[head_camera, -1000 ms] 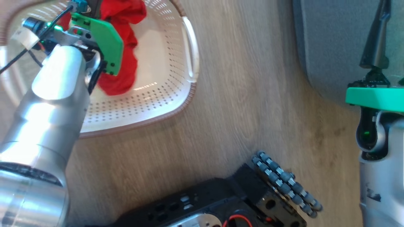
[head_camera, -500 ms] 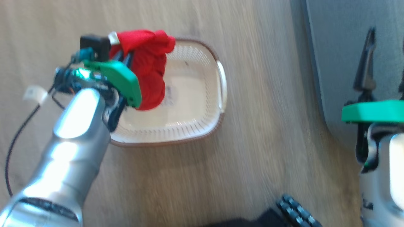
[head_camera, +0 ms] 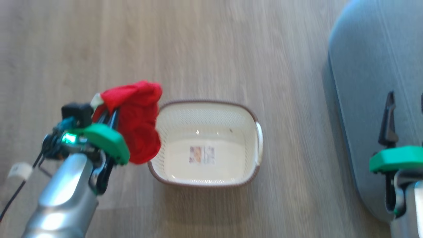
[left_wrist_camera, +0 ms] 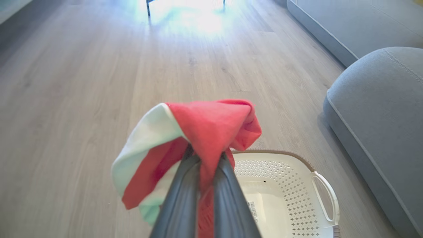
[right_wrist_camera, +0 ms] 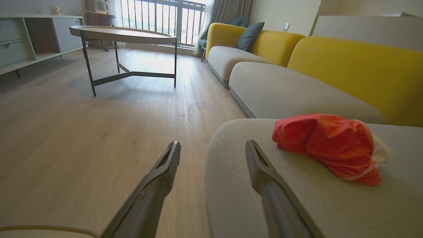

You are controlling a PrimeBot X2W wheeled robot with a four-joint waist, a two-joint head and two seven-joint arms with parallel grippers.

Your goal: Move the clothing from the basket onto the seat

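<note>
My left gripper (head_camera: 110,115) is shut on a red garment (head_camera: 138,122) with a white panel (left_wrist_camera: 148,135). The bundle hangs above the floor by the left end of the cream basket (head_camera: 254,132), whose label sticker (head_camera: 202,155) shows on its bare base. From the left wrist, the two dark fingers (left_wrist_camera: 180,195) pinch the red garment (left_wrist_camera: 211,125) beside the basket (left_wrist_camera: 287,181). My right gripper (right_wrist_camera: 213,152) is open and holds nothing, at the near edge of the grey seat (right_wrist_camera: 297,205). A second red garment (right_wrist_camera: 330,145) lies on that seat. The seat (head_camera: 370,82) fills the right of the head view.
Wooden floor (head_camera: 198,49) surrounds the basket. A round-topped table (right_wrist_camera: 122,34) on dark legs stands farther off, with a yellow-backed sofa (right_wrist_camera: 347,62) along the right and a grey cabinet (right_wrist_camera: 19,43) at the left.
The head camera has shifted, so the whole basket now shows. My left gripper has lifted the red garment out of the basket, leaving its base bare. The right gripper stays open by the seat.
</note>
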